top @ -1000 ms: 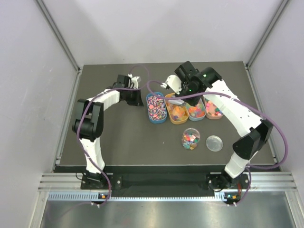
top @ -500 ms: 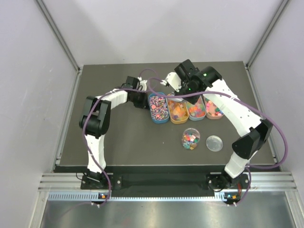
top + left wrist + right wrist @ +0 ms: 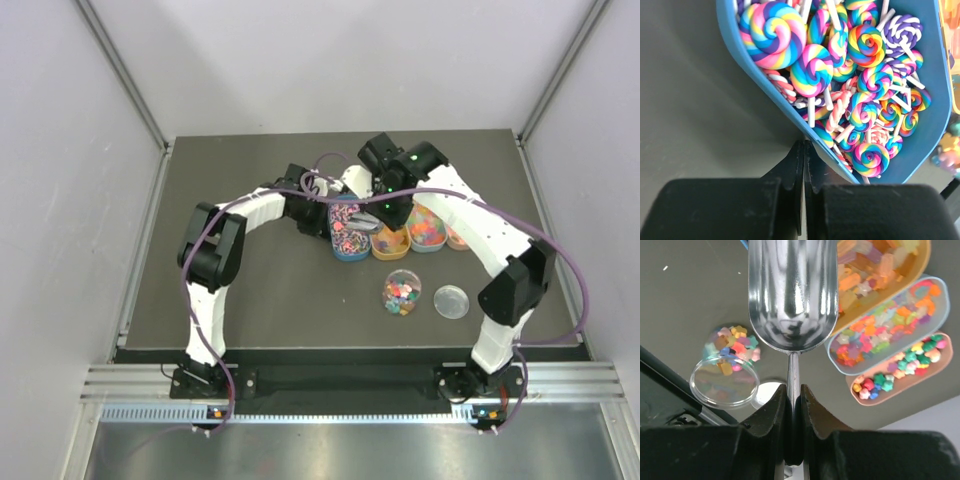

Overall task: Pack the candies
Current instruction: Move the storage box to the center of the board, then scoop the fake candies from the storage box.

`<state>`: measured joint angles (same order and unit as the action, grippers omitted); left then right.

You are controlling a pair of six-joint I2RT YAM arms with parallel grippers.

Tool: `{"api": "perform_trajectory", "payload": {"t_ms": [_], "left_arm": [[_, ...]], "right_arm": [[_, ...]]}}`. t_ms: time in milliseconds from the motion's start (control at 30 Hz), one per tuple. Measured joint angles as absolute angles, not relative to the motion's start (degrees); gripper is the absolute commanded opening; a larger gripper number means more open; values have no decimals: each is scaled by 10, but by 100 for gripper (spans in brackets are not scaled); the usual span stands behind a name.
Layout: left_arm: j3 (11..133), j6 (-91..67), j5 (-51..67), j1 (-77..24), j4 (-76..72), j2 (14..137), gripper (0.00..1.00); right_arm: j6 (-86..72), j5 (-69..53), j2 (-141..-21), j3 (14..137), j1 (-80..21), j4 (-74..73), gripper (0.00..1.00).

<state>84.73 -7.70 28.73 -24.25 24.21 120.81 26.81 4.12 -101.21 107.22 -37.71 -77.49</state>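
Four trays (image 3: 395, 254) of candies (image 3: 428, 228), both grippers at them.
Top view: we see the left gripper (image 3: 323, 218) against the blue tray (image 3: 349, 256), the right gripper (image 3: 383, 212) over the orange tray (image 3: 400, 248), jar (image 3: 401, 292) and lid (image 3: 452, 301) nearer the bases. Left wrist: jaws pinched together, tips touching the blue tray's rim, rainbow swirl lollipops (image 3: 865, 95) heaped inside. Right wrist: jaws clenched on the silver scoop (image 3: 792, 290) handle; gummies (image 3: 900, 365) lie in three trays and the jar.

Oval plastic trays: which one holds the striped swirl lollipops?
The blue oval plastic tray, leftmost in the row; the other trays hold small gummy shapes.
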Motion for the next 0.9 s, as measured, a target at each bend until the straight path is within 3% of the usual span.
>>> {"api": "perform_trajectory", "payload": {"t_ms": [333, 900], "left_arm": [[856, -116, 284, -257, 230, 1215, 0], [840, -135, 281, -263, 197, 1195, 0]], "right_arm": [[266, 44, -1086, 1046, -400, -776, 0], [127, 64, -1077, 1117, -401, -774, 0]]}}
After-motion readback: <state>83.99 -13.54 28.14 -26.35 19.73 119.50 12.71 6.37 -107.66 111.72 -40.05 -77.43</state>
